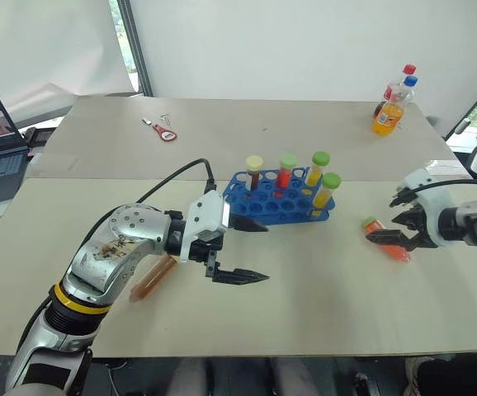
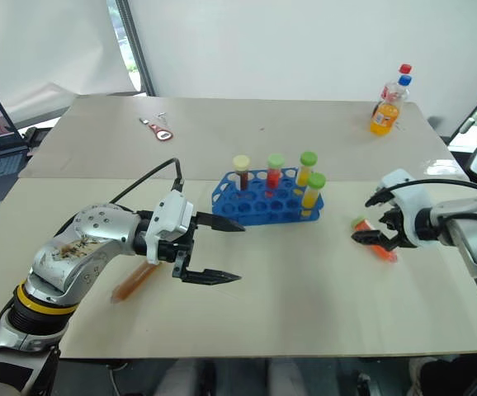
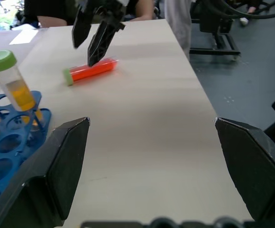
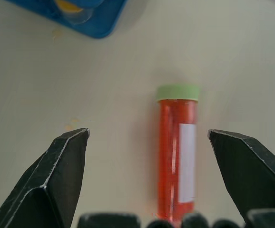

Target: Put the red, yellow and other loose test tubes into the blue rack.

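Pale tabletop [image 1: 321,289] with the blue rack [image 1: 277,200] as landmark: right of it lies an orange-red tube [image 4: 177,156], framed between the right gripper's [image 1: 389,233] spread jaws, suggesting an approach to grasp. Left of the rack, the left gripper [image 1: 255,251] hangs open, empty; under its wrist lies a brownish tube [image 1: 153,277].

The 2 head views look forward and down from above the table [image 1: 321,272], side by side, and share nearly the whole scene: the blue rack [image 1: 276,206] at centre, the left gripper [image 1: 251,252] before it and the right gripper [image 1: 395,231] at the right edge. The left wrist view sits low over the tabletop, looking level between its own fingers past the rack's corner toward the orange-red tube [image 3: 90,71] and the other gripper. The right wrist view looks steeply down, very near that same tube [image 4: 177,156], with the rack's corner at its edge.
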Available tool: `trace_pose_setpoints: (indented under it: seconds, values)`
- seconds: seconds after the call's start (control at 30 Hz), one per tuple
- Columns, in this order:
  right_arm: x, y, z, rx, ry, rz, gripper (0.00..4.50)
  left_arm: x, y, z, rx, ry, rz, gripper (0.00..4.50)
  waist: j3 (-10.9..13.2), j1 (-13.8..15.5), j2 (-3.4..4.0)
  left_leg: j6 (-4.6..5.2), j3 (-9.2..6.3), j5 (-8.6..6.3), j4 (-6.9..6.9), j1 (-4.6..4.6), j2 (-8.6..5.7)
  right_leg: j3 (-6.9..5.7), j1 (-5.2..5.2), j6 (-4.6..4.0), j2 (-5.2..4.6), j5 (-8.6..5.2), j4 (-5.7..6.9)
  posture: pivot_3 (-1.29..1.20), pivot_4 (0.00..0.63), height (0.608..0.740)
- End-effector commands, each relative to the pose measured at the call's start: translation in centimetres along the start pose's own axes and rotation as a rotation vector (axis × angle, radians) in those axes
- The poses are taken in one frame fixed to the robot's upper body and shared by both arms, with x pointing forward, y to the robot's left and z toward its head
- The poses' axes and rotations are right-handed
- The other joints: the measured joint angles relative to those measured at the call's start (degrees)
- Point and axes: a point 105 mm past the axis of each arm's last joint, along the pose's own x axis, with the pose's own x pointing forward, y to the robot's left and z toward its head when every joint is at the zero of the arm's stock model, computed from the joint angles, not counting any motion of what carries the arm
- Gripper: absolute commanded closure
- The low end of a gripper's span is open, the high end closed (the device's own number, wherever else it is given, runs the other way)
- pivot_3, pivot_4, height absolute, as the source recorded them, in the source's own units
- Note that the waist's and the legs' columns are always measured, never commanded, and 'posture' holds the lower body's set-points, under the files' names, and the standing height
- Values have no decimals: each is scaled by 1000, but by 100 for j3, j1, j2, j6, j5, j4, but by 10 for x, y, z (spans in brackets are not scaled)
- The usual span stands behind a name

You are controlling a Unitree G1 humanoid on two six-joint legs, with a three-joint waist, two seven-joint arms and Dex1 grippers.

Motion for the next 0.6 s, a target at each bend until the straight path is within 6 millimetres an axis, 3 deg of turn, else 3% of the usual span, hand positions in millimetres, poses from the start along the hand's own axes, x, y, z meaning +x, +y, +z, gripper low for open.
trace_pose_setpoints:
  seconds: [0.03, 0.17, 0.33, 0.43, 0.6]
  values:
    - [6, -13, 2, -35, 61, -20, 59, 4, -5, 10, 76, -15, -45, 0, 0, 22, 0, 0, 1, 0, 0, -1, 0, 0, 0, 0, -1, 0, -1, 0, 150, 740]
    - [17, -24, 0, -98, 135, -47, 59, 6, -5, 10, 87, -20, -42, 0, 0, 62, 0, 0, 1, 0, 1, -6, 0, -8, 4, 3, -2, 2, -16, 0, 150, 740]
    - [26, -24, -3, -98, 173, -25, 59, 10, -6, 9, 90, -31, -25, 0, 0, 58, 0, 2, 0, -1, 1, -14, 0, -13, 2, 5, -5, 4, -24, 0, 150, 740]
    - [30, -21, -5, -89, 183, 2, 860, 11, -6, 9, 91, -39, -13, 0, 0, 51, 1, 2, -1, -1, 0, -13, 0, -13, 2, 5, -4, 4, -23, 0, 150, 740]
    - [31, -18, -6, -65, 181, 28, 2700, 10, -7, 11, 92, -76, -11, 0, 0, 50, 1, 1, -4, -1, 3, -9, 0, -15, 7, 5, -4, 5, -20, 0, 150, 740]
